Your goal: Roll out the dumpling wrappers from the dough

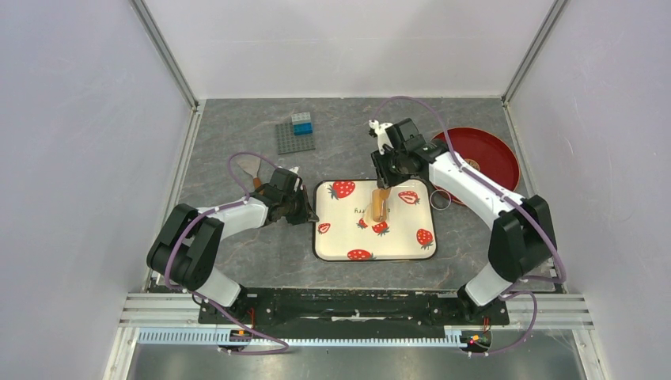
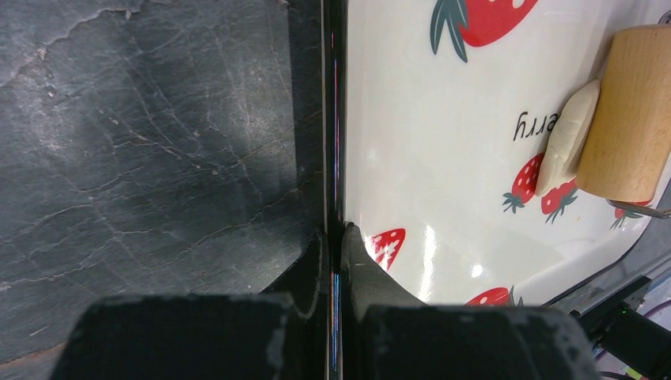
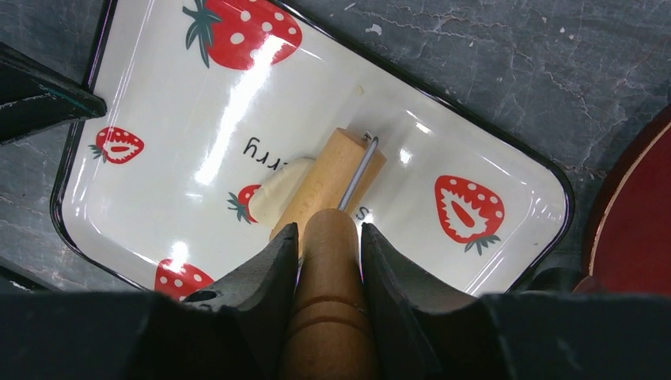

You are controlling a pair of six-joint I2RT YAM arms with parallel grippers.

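Note:
The dough (image 2: 568, 134) is a small pale lump on the white strawberry tray (image 1: 396, 247), pressed against the left side of the tan wooden roller (image 1: 380, 203). It also shows in the right wrist view (image 3: 278, 190), partly under the roller barrel (image 3: 331, 176). My right gripper (image 3: 328, 231) is shut on the roller's handle, above the tray's middle (image 1: 385, 178). My left gripper (image 2: 335, 234) is shut on the tray's black left rim (image 2: 335, 119), also seen from above (image 1: 307, 214). No flat dumpling wrappers are in view.
A small metal ring (image 1: 441, 198) lies just right of the tray. A red plate (image 1: 484, 155) sits at the back right. A grey stud plate (image 1: 294, 139) with a blue block (image 1: 301, 123) stands behind, and a scraper (image 1: 252, 168) lies at the left.

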